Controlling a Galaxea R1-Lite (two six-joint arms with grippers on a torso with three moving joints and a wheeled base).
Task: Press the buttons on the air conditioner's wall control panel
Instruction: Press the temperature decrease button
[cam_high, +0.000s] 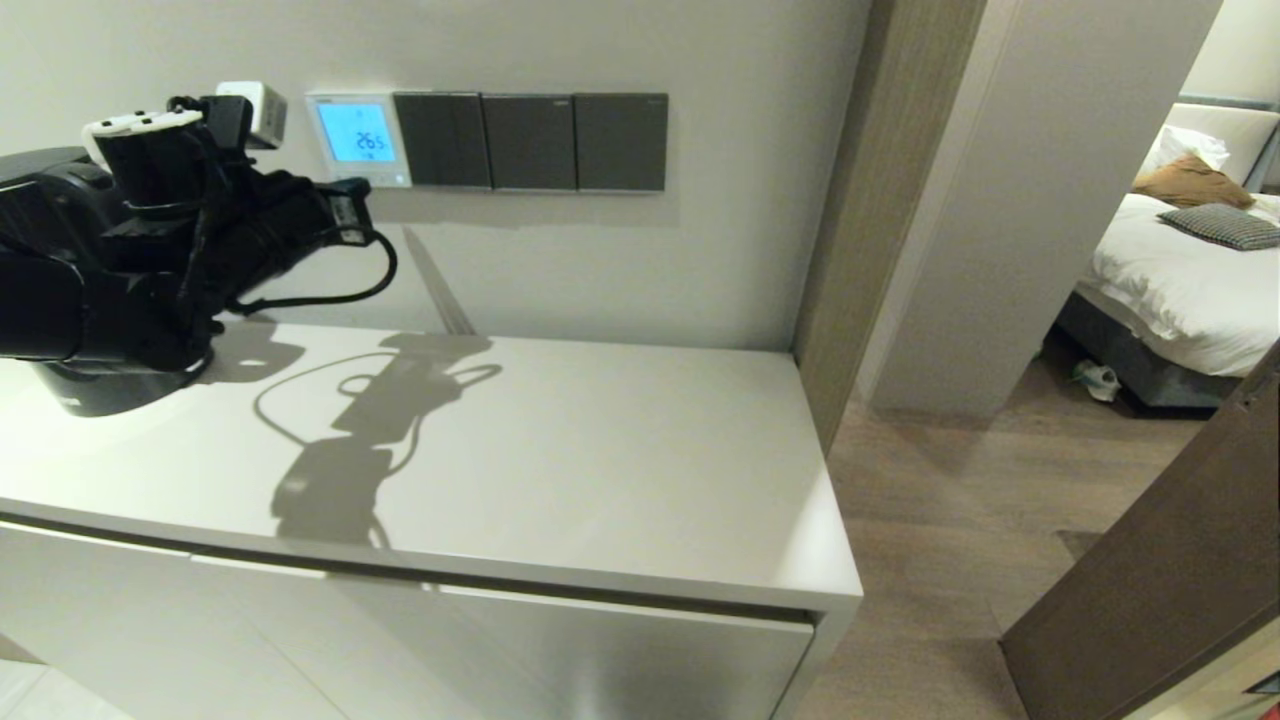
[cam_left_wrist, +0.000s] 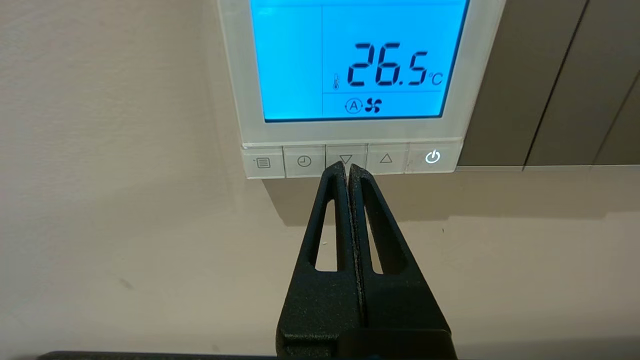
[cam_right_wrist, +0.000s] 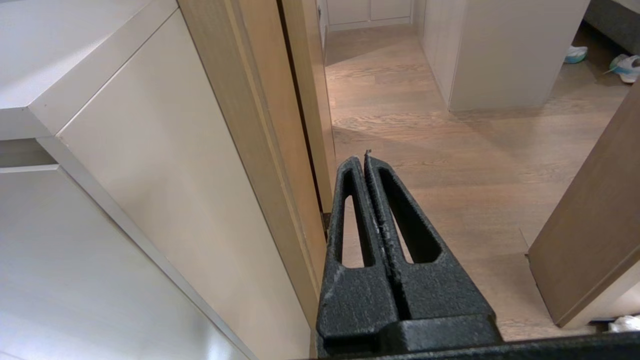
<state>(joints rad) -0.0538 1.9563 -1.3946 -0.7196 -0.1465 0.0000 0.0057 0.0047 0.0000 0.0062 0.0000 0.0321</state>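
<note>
The white wall control panel (cam_high: 322, 140) hangs on the wall with its screen glowing blue and reading 26.5. In the left wrist view the panel (cam_left_wrist: 480, 75) fills the top, with its row of small buttons (cam_left_wrist: 304, 161) along the bottom strip. My left gripper (cam_left_wrist: 348, 167) is shut and empty, its tips at the lower edge of the down-arrow button (cam_left_wrist: 346, 157). In the head view the left arm reaches up to the panel and the gripper tips are hidden behind the wrist. My right gripper (cam_right_wrist: 363, 159) is shut and empty, low beside the cabinet, out of the head view.
Three dark grey switch plates (cam_high: 530, 141) sit right of the panel. A white cabinet top (cam_high: 560, 450) lies below the wall. A wooden door frame (cam_high: 860, 200) and an open door (cam_high: 1180, 560) stand to the right, with a bed (cam_high: 1180, 270) beyond.
</note>
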